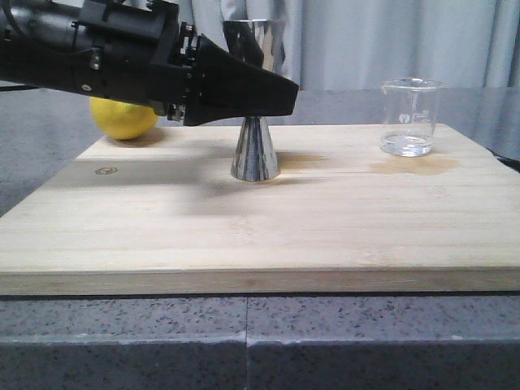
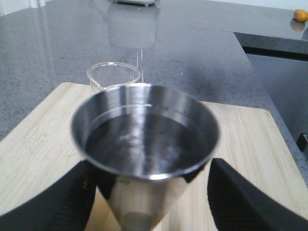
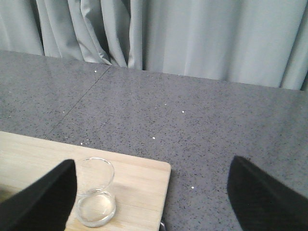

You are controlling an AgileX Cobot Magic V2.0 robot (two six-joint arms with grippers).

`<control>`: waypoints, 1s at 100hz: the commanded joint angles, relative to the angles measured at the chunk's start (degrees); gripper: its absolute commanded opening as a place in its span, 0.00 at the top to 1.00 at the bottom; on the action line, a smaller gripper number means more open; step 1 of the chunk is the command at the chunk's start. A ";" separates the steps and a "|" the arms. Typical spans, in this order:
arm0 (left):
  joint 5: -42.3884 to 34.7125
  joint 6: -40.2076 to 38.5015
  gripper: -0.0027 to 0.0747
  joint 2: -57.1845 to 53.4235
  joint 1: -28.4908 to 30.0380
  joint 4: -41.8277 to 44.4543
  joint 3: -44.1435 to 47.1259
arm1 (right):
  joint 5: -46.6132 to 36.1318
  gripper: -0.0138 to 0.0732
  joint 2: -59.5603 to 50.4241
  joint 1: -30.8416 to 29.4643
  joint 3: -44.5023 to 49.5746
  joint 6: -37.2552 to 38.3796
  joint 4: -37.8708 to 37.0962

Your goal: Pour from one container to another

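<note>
- Jigger (image 1: 255,150) stands upright near the middle of the cutting board (image 1: 244,236), a shiny steel hourglass; its upper cup holds clear liquid, so I judge the pour largely done.
- My left claw (image 2: 149,192) straddles its waist, fingers (image 2: 57,199) spread on either side and, as far as I can see, not pinching it.
- Beaker (image 1: 410,118) sits upright near the board's far right corner, nearly empty, a thin film at the bottom.
- My right claw (image 3: 149,192) is released, holding nothing, above that corner.
- Left to do: back away.
</note>
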 commanded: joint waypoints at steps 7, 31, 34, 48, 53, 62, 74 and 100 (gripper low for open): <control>-1.80 -6.40 0.37 -6.16 -0.26 3.87 -1.54 | -2.18 0.18 -0.52 0.16 -1.94 -0.09 -0.86; -9.57 -18.85 0.37 -11.72 0.17 14.94 -1.54 | -2.18 0.18 -0.52 0.16 -1.94 -0.09 -0.86; -10.45 -20.30 0.37 -12.28 0.31 16.45 -1.54 | -2.18 0.18 -0.52 0.16 -1.94 -0.09 -0.86; -12.07 -29.39 0.37 -15.69 2.09 23.45 -1.54 | -2.18 0.18 -0.52 0.16 -1.94 -0.09 -0.86; -12.07 -32.72 0.37 -17.07 2.94 25.97 -1.54 | -2.18 0.18 -0.52 0.16 -1.94 -0.09 -0.86; -12.71 -39.41 0.37 -19.72 4.28 31.17 -1.54 | -2.18 0.18 -0.52 0.16 -1.94 -0.09 -0.86; -14.85 -51.90 0.37 -23.94 5.92 40.90 -1.54 | -1.76 0.18 -0.52 0.16 -1.94 -0.09 -0.86; -14.48 -80.74 0.37 -33.61 9.61 62.98 -1.54 | 1.35 0.18 -0.52 0.16 -1.94 -0.09 -0.39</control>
